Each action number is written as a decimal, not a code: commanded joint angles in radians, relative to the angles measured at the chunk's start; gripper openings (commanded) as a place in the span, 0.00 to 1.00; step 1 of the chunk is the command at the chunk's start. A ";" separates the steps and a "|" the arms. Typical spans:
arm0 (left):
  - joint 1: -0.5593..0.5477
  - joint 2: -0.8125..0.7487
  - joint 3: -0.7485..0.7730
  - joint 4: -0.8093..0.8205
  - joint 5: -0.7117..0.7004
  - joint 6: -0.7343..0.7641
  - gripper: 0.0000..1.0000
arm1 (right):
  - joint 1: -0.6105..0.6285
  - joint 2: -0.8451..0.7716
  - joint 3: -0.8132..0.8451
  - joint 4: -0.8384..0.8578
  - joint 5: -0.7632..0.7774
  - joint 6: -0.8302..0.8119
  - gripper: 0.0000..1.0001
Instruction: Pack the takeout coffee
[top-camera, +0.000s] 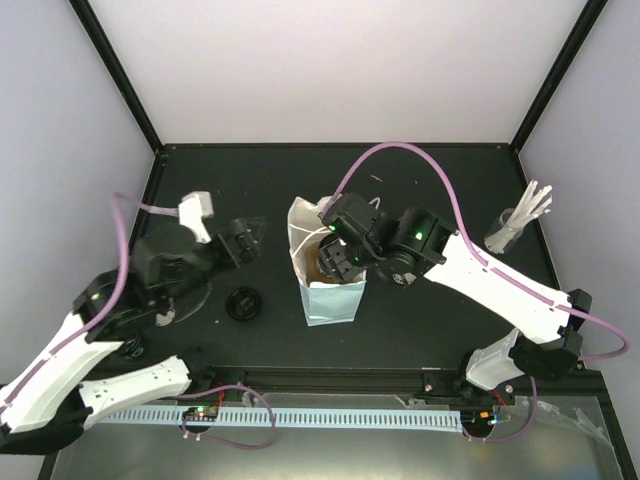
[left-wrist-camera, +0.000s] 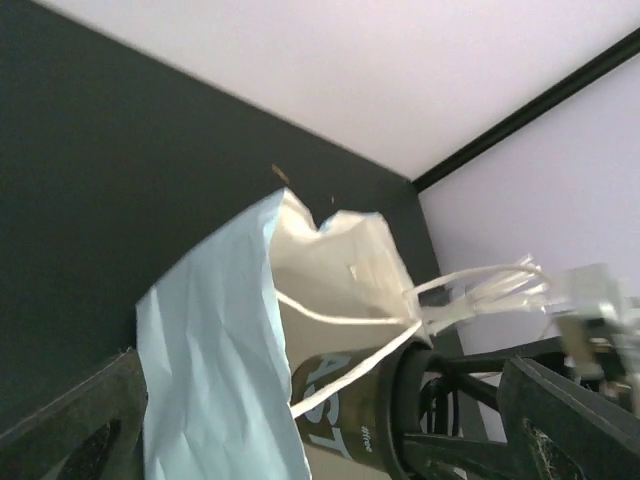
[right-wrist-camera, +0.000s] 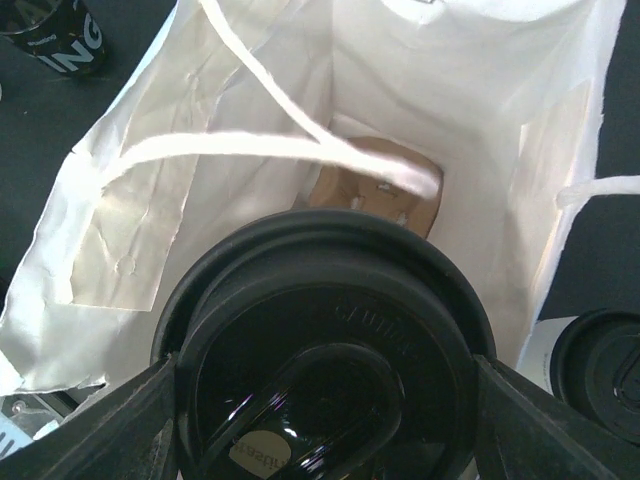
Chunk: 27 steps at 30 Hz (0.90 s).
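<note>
Step in hand, as judged: loading 1 cup (right-wrist-camera: 320, 330) into the paper bag (right-wrist-camera: 120, 230). Held in the right gripper (right-wrist-camera: 325, 415) over the open mouth of the bag, black lid up, dark body hidden beneath it. Fingers (right-wrist-camera: 130, 420) of that gripper set partly apart, 1 pressed against each side of the lid rim, pinching the cup. Below, at the bottom of the bag: brown cup carrier (right-wrist-camera: 385, 185), mostly hidden by the lid and by 1 white handle (right-wrist-camera: 300, 150) lying across the opening. Next move, as judged: straight descent, handle kept clear of the lid, cup lined up with a hole of the carrier; no telling which hole, none in view. Release only once seated. Risks: snag on the handle, or a tilt against the bag wall. Left gripper (left-wrist-camera: 325, 425) near the left side of the bag, apart from it, fingers (left-wrist-camera: 70, 430) spread wide, nothing between them, nothing touched. 1 more lidded cup (top-camera: 243, 303) standing on the table (top-camera: 430, 180) left of the bag, apart from both grippers, not yet packed; likely the next pick-up.
</note>
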 joint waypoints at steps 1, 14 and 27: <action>0.051 -0.061 0.139 -0.142 -0.098 0.218 0.99 | 0.004 -0.016 -0.015 0.052 -0.023 -0.018 0.68; 0.637 0.189 0.268 -0.166 0.603 0.621 0.99 | 0.071 -0.023 -0.086 0.114 -0.140 -0.160 0.67; 0.686 0.302 0.224 -0.012 0.866 0.864 0.99 | 0.203 -0.142 -0.228 0.144 -0.249 -0.252 0.65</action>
